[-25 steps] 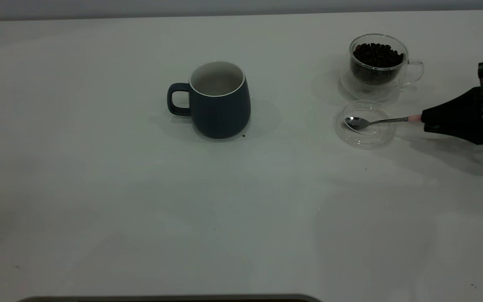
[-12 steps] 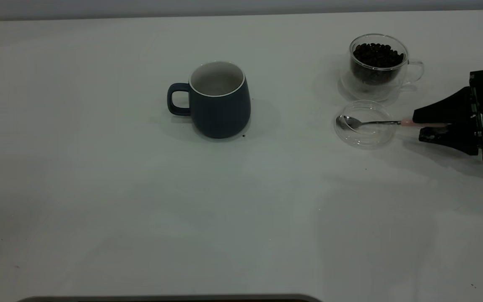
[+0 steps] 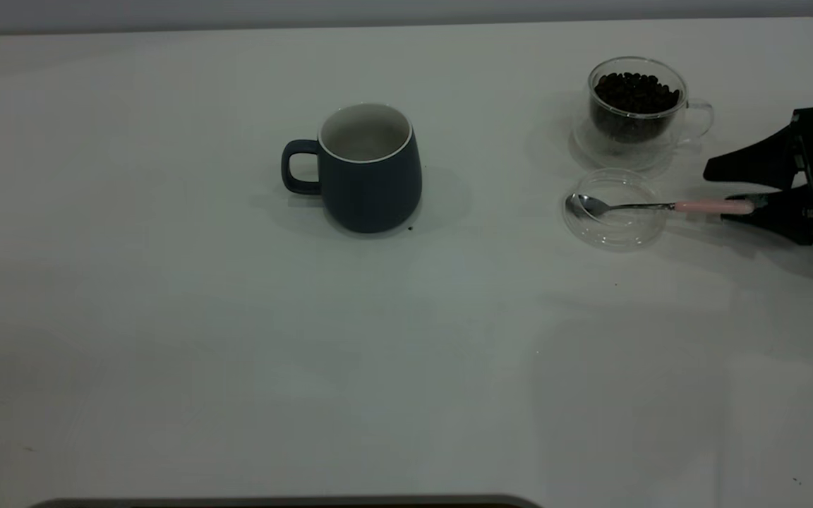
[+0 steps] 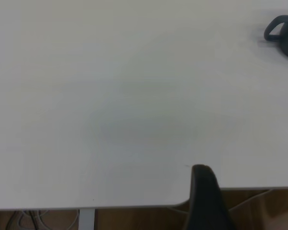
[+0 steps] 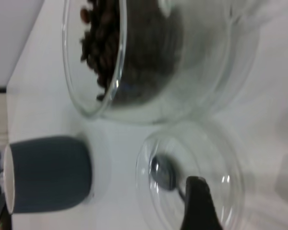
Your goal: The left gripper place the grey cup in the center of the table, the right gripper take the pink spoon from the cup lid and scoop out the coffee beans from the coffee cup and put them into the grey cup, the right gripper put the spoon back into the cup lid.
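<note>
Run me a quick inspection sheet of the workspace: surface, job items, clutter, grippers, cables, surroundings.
Surface: white table, a few small dark specks on it.
Grey cup: upright near the table's middle, handle toward the left arm's side; contents not visible.
Coffee cup: clear glass, holding coffee beans, behind the cup lid.
Cup lid: clear, flat on the table.
Pink spoon: bowl resting in the lid, pink handle sticking out toward the right gripper.
Clutter: nothing seen.
Right gripper: open, at the handle's tip, not gripping it.
Left gripper: not in the exterior view; parked off the table edge.
Cables: some under the table edge, left wrist view.
Surroundings: brown floor beyond the table edge.
</note>
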